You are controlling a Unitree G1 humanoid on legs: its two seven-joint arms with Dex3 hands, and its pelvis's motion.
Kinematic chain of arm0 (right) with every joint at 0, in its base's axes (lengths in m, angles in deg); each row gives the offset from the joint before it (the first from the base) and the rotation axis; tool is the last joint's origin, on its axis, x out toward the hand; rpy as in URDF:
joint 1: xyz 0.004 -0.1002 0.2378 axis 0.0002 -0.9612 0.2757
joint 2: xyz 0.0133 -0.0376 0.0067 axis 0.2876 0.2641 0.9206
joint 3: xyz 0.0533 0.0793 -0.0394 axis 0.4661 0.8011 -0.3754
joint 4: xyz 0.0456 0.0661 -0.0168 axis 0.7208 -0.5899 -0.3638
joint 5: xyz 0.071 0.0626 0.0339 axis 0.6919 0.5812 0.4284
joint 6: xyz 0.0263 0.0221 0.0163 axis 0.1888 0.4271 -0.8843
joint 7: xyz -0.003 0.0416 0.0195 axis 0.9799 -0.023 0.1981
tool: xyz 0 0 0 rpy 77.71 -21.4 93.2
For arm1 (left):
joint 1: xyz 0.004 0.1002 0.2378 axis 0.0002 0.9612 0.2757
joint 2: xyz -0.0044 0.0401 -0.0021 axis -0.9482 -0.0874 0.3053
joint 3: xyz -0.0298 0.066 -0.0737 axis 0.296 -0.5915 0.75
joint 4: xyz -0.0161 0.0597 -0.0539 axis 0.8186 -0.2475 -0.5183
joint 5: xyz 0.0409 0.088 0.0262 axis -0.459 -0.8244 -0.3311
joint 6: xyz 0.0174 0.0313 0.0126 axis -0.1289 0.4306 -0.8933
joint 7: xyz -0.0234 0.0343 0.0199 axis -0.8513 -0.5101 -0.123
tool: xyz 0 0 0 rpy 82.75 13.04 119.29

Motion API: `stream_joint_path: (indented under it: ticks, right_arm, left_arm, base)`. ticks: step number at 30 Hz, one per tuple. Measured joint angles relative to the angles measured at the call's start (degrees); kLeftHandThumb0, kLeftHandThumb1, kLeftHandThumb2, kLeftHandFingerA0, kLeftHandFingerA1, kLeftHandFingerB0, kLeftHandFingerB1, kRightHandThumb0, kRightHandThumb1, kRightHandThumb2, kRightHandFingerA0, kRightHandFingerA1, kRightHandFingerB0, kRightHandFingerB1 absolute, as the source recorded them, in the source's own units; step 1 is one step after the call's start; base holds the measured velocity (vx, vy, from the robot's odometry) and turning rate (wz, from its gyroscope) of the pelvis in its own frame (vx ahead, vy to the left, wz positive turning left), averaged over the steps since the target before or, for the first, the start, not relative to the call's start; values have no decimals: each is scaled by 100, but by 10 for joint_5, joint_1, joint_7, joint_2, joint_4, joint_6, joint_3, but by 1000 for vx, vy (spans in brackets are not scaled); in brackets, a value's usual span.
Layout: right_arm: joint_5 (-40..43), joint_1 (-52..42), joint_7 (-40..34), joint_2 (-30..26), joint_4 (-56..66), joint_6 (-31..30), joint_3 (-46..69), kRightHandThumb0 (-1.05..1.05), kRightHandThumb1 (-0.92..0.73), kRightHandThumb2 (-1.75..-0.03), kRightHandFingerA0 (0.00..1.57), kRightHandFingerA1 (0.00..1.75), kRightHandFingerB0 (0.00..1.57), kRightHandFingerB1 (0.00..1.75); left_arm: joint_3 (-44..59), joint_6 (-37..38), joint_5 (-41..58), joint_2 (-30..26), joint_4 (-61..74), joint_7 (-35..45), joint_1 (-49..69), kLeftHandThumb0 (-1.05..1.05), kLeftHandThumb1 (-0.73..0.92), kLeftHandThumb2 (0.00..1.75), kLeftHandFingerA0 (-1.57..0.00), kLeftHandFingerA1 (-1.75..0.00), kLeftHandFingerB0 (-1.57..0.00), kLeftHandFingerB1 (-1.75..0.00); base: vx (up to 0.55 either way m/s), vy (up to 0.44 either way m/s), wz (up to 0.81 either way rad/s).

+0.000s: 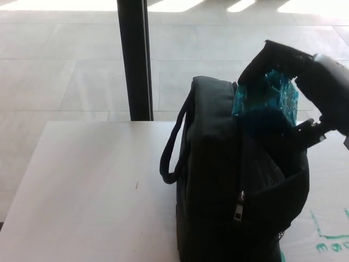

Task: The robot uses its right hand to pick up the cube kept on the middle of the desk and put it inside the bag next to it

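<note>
A shiny teal cube [265, 102] hangs over the open top of the black bag [229, 180], which stands upright on the white desk [92, 185]. My right hand [305, 82] comes in from the right and is shut on the cube, one dark finger over its top and another below at the right. The cube's lower edge sits at the bag's opening, just right of the zipped front flap. My left hand is out of the picture.
The bag's carry handle [173, 147] loops out to its left. A black post [134, 60] stands behind the desk against a tiled floor. Green markings [330, 237] show on the desk at the lower right.
</note>
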Motion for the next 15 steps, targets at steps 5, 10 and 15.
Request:
stream_joint_path:
  ticks: [5,10,15]
  right_arm:
    - [0,-23,19,-11,4,4,0,-16,-50,-114,88,175,75,157]
    - [3,-41,32,-12,-1,7,0,-23,-67,-80,101,161,68,87]
    - [0,-42,40,-8,-5,8,-11,-41,-67,-60,67,85,31,36]
  left_arm:
    - [0,1,-2,-1,-1,0,0,-56,66,58,-39,-54,-35,-41]
    - [0,1,-4,-1,-2,-1,-1,-59,63,60,-38,-52,-36,-41]
    - [-1,1,-8,-1,-2,-4,-2,-57,64,58,-38,-52,-36,-41]
  base:
    - [0,0,0]
    - [0,0,0]
    - [0,0,0]
